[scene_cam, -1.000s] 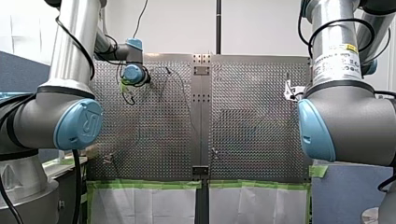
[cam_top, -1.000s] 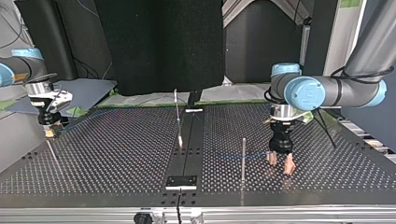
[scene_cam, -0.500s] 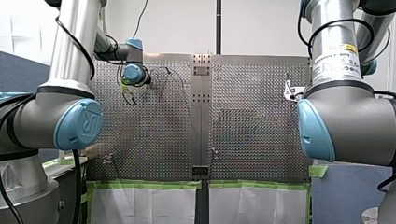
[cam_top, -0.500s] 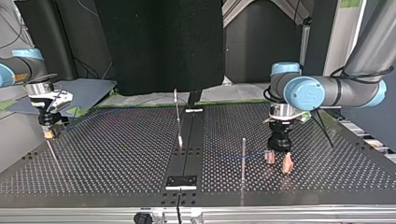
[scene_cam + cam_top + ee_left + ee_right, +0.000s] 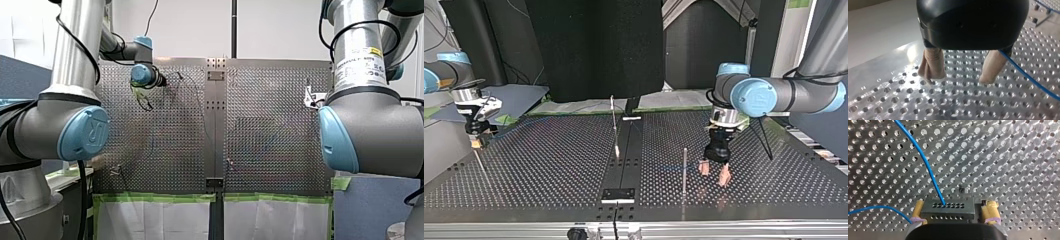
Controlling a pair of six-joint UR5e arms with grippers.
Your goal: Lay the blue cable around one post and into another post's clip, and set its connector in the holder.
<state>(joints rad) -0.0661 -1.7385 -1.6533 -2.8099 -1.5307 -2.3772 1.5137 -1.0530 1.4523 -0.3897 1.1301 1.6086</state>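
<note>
At the top view's right, my left end effector (image 5: pixel 713 173) hangs low over the worktop (image 5: pixel 549 165), just beside a thin upright post (image 5: pixel 684 170). Beige pads (image 5: pixel 931 67) spread wide, nothing between them. Blue cable (image 5: pixel 1028 75) runs past the outer side of one pad; contact unclear.

Across the worktop, my right end effector (image 5: pixel 476 142) is clamped on the connector (image 5: pixel 948 208), a yellow pad at each end, cable leaving its face.

Step, as I read it: collecting the cable's slack for routing round the post. Next move calls for bringing the open fingers astride the cable, closing, then leading it round without dragging on the connector.

Holder: cannot pick it out with certainty; connector not yet seated in any fixture. Centre post (image 5: pixel 613 120): clip too small to read.
</note>
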